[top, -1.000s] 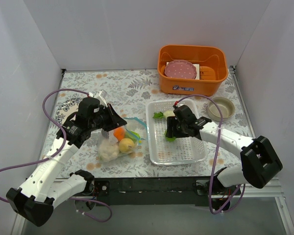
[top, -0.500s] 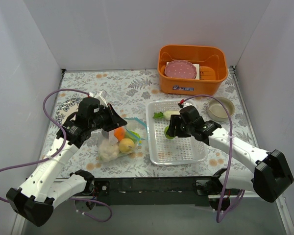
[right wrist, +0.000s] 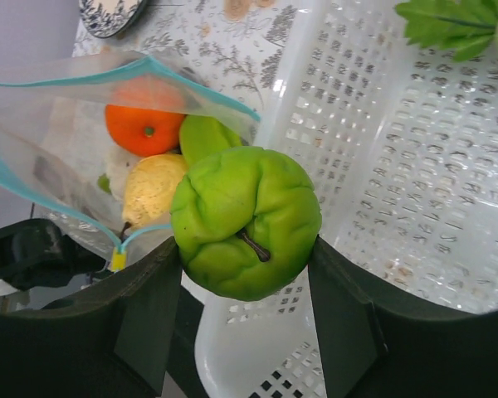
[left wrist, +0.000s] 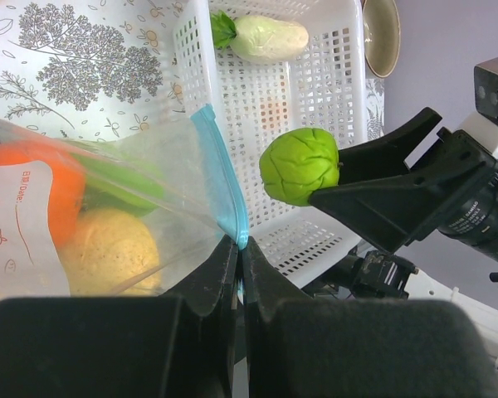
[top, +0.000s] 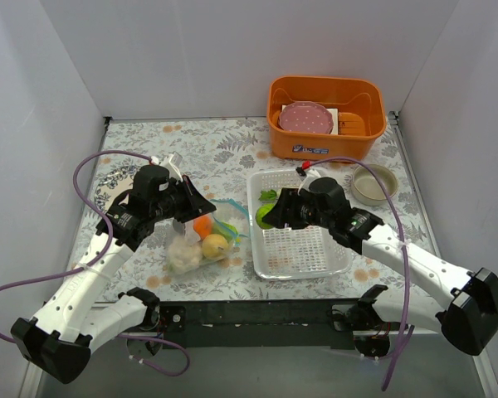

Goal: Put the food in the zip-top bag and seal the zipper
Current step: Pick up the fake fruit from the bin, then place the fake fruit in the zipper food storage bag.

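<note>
green pepper (right wrist: 245,220) gripped between right fingers (right wrist: 145,319), near zip-top bag (left wrist: 141,170) mouth, left fingers (left wrist: 217,275) clenched on zipper (left wrist: 225,186)

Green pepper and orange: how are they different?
The green pepper is bright green and lumpy with a dark stem; the orange is orange and smooth. The green pepper is gripped by the right gripper, outside the zip-top bag; the orange lies inside it. Both are roundish toy foods.

Orange bin (top: 357,143), pink plate (top: 306,118), white perforated tray (top: 311,249), beige bowl (top: 375,184)
</note>
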`<state>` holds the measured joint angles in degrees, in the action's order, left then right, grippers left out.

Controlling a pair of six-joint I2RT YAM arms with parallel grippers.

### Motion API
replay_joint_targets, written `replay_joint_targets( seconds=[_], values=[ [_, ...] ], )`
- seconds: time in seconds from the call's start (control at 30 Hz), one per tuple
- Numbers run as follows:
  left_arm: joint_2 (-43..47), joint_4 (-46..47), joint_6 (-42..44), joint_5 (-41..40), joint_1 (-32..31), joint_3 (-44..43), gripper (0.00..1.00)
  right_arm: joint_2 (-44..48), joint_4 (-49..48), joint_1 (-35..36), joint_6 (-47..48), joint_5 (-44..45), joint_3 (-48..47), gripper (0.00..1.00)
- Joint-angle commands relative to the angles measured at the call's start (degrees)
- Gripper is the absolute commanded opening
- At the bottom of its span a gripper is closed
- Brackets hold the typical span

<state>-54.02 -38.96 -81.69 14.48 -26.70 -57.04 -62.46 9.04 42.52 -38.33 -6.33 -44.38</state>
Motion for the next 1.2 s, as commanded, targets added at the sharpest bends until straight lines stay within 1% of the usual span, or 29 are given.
replay_joint_targets(
  seconds=[0.0,0.17,0.27,0.4,0.47,0.57,0.63,0.67,0.7,0.8,0.83,0.87,0.93,1.0,1.03,1.07,1.17],
  values=[
    [0.49,1.52,0.39,1.43,0.16,-0.18,0.0,-3.71,-8.42,1.77,-1.31,-4.65,-5.35,0.39],
    [0.84,1.26,0.13,0.99,0.16,-0.44,0.0,-9.52,-13.25,2.92,-0.87,-6.06,-8.52,0.39],
    [1.02,0.99,-0.05,0.38,0.16,-0.62,0.0,-13.91,-15.01,3.7,-0.96,-9.13,-11.86,0.39],
    [1.02,0.9,-0.14,0.46,0.16,-1.41,0.0,-20.23,-14.84,8.0,0.0,-10.63,-15.73,0.39],
    [0.58,-0.06,0.56,-0.06,0.16,-3.07,0.0,-22.0,-13.09,9.06,0.44,-9.85,-17.75,0.4],
    [0.06,-1.12,0.83,-1.91,0.16,-5.01,0.0,-24.9,-14.22,10.04,0.18,-9.14,-18.28,0.41],
    [0.05,-1.21,0.83,-1.83,0.16,-5.19,0.0,-27.45,-13.26,10.04,0.36,-7.83,-20.04,0.41],
    [0.23,-1.21,0.83,-1.74,0.16,-4.93,0.0,-28.15,-11.52,10.12,0.36,-6.6,-20.74,0.41],
    [0.32,-1.21,0.48,-1.48,0.16,-4.84,0.0,-28.86,-11.24,10.38,0.36,-3.46,-21.44,0.41],
    [1.46,-1.12,0.13,-1.12,0.16,-3.87,0.0,-30.0,-11.24,10.56,0.53,0.78,-22.58,0.44],
    [1.63,-1.21,0.04,-1.21,0.16,-3.79,0.0,-30.35,-10.8,10.65,0.88,1.57,-23.03,0.47],
    [1.64,-1.29,0.13,-1.12,0.16,-3.61,0.0,-30.97,-9.23,10.65,1.58,2.36,-23.81,0.53],
    [1.55,-1.47,0.13,-1.21,0.16,-3.78,0.0,-32.72,-6.41,10.65,2.46,2.55,-26.44,0.57],
    [1.64,-1.38,0.22,-1.12,0.16,-3.87,0.0,-33.61,-4.31,11.09,3.78,2.72,-27.42,0.64],
    [1.72,-1.03,0.13,-1.12,0.16,-3.96,0.0,-33.52,-4.03,11.53,4.31,3.86,-27.77,0.68],
    [1.81,-0.86,0.21,-1.21,0.16,-4.05,0.0,-32.82,-4.12,11.97,4.83,4.74,-27.52,0.75],
    [1.46,-0.59,0.13,-1.3,0.16,-4.14,0.0,-30.89,-6.22,11.97,5.46,3.96,-25.59,0.81]
  ],
)
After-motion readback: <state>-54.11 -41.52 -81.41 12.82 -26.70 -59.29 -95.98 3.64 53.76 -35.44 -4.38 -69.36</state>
